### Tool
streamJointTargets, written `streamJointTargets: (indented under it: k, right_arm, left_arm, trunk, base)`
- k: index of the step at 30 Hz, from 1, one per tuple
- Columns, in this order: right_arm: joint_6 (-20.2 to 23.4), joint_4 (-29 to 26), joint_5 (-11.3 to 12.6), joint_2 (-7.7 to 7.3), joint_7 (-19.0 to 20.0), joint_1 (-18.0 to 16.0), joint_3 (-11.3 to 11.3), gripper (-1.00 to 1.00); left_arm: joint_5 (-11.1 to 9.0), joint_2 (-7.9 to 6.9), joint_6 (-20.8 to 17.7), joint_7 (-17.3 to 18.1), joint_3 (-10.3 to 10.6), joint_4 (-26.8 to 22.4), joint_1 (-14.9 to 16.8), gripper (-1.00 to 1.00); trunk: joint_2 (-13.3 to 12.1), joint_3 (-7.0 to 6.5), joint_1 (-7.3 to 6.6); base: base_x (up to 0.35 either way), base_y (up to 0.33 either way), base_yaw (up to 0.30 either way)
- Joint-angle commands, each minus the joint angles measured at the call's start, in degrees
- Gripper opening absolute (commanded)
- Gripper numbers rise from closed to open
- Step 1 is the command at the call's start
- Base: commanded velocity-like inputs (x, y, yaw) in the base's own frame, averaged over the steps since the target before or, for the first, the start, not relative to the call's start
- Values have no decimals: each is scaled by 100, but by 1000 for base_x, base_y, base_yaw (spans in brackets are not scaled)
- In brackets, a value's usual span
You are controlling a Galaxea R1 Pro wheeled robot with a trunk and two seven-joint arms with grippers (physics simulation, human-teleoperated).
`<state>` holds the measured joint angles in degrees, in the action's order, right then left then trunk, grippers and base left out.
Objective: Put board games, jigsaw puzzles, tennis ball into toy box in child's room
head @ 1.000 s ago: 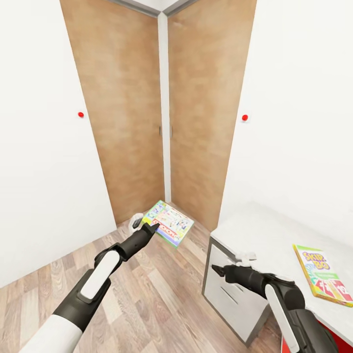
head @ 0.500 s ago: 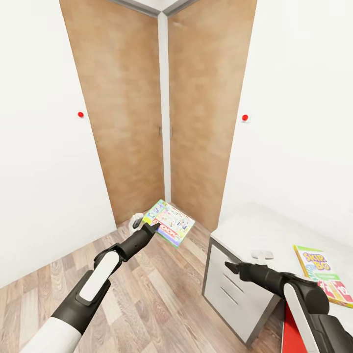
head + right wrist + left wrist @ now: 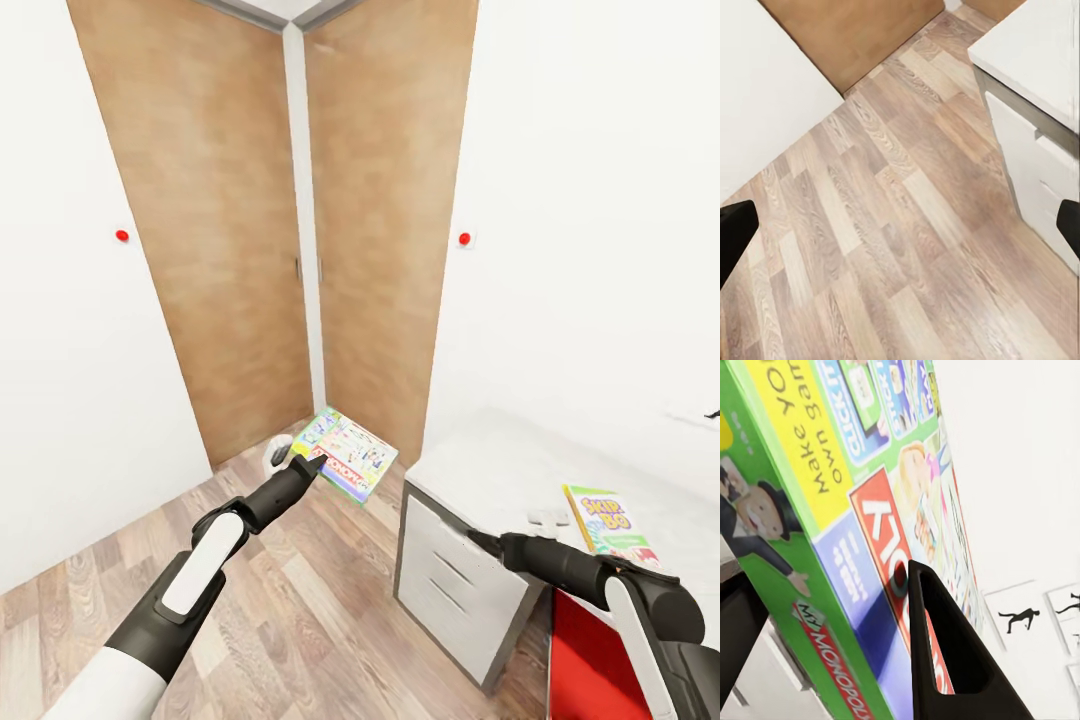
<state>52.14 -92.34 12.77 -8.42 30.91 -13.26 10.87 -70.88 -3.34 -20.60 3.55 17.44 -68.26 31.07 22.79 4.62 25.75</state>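
Clamped on the flat green-and-white Monopoly board game box point(image 3: 345, 455) by the black left gripper point(image 3: 308, 463) for carrying, above wood-plank floor point(image 3: 300, 600), then white-topped table point(image 3: 500, 470), spread-fingered empty right gripper point(image 3: 480, 540), Skip-Bo box point(image 3: 605, 520) awaiting collection.

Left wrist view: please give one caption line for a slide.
Left end effector gripping the Monopoly box, with wall prints behind.
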Motion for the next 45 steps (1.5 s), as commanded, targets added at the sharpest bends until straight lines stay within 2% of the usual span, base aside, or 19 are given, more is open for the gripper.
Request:
streamJointTargets:
  k: [1, 5, 14, 20, 25, 30, 34, 39, 45]
  right_arm:
    - [35, -2, -1, -8, 104, -8, 37, 100]
    - [39, -3, -2, -56, 298, -9, 130, 100]
    - [48, -10, 4, -189, 417, -12, 360, 100]
    - [49, -11, 6, -263, 452, -14, 414, 100]
    - [50, -12, 6, -331, 657, -13, 470, 100]
    - [167, -12, 6, -430, 1173, -24, 767, 100]
    - [494, -12, 7, -564, 1603, -47, 935, 100]
    - [718, -12, 7, -760, 1986, -58, 1021, 100]
    - [786, -12, 7, -856, 2181, -62, 1060, 100]
  left_arm:
    - [-40, -4, -13, 3, 4, -3, 5, -100]
    - [-40, -2, -14, 0, 5, -3, 5, -100]
    - [-40, -1, -14, -1, 5, -3, 5, -100]
    - [-40, 10, -14, -1, 6, -3, 5, -100]
    - [-40, 19, -20, 28, 10, -5, 5, -100]
    - [-40, 18, -69, 66, 26, -102, 5, -100]
    - [-40, 5, -222, 77, 198, -245, 27, -100]
    - [-40, 11, -416, 73, 408, -353, 69, -100]
    - [-40, 16, -502, 59, 487, -387, 86, -100]
  trunk:
    - [13, 13, 4]
    - [13, 13, 4]
    - [13, 13, 4]
    - [13, 13, 4]
    - [13, 13, 4]
    - [13, 13, 4]
    - [13, 13, 4]
    - [13, 13, 4]
    - [13, 13, 4]
  base:
    - [0, 0, -267]
    - [0, 0, -274]
    - [0, 0, -280]
    - [0, 0, -283]
    - [0, 0, -284]
    - [0, 0, -284]
    - [0, 0, -284]
    - [0, 0, -284]
    - [0, 0, -284]
